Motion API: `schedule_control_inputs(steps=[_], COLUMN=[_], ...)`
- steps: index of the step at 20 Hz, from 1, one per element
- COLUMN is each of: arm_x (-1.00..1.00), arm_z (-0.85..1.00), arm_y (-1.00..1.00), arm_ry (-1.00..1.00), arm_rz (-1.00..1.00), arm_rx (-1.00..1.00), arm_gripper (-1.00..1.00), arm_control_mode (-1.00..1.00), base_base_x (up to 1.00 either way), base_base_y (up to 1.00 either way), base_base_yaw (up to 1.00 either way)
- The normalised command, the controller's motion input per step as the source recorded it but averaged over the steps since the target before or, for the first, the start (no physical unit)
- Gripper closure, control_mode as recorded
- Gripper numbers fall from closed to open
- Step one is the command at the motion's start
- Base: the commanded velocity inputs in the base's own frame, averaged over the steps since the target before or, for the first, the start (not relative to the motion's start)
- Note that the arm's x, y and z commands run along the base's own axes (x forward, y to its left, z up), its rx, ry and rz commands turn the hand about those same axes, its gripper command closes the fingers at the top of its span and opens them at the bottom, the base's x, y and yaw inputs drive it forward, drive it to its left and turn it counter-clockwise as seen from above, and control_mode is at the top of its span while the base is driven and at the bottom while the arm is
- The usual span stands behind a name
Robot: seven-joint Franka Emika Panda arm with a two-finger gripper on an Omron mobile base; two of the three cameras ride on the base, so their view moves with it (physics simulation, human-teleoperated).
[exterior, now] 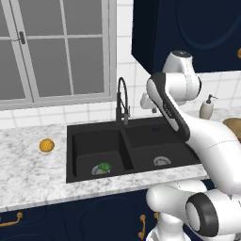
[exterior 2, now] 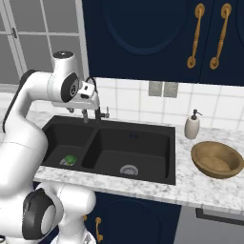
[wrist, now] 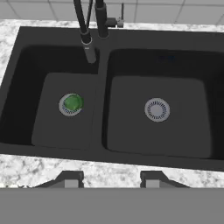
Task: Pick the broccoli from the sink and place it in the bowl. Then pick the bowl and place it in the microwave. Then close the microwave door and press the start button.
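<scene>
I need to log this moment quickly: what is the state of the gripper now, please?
Gripper: open and holding nothing, high above the sink; the broccoli lies on the left basin's drain.

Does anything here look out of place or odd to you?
Only the broccoli: it sits right on the silver drain of the sink's left basin. Nothing looks spilled, tipped or broken.

Pretty even, flat rendered light, no glare; the black double-basin sink (wrist: 118,100) stays dark inside, everything slightly soft and low-res.
</scene>
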Motion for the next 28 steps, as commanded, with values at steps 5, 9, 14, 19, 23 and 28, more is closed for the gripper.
schedule_control_inputs(steps=[5,9,14,19,23,28], arm_x=[-0.27,-0.43,-0.49,-0.08,0.03,0.24], arm_z=[0.00,-0.09,-0.35,-0.38,-0.31,-0.31], arm_y=[0.05,0.22,0.47,0.62,0.52,0.33], arm_ry=[-0.02,0.00,0.00,0.00,0.01,0.10], arm_rz=[0.01,0.03,0.01,0.00,0.00,0.00], arm_rx=[0.00,0.00,0.03,0.01,-0.05,-0.01], arm_gripper=[-1.00,-1.00,-1.00,-1.00,-1.00,-1.00], arm_control_mode=[-1.00,-1.00,-1.00,-1.00,-1.00,-1.00], base_base_x=[0.00,0.00,0.00,0.00,0.00,0.00], base_base_y=[0.00,0.00,0.00,0.00,0.00,0.00], base_base_yaw=[0.00,0.00,0.00,0.00,0.00,0.00])
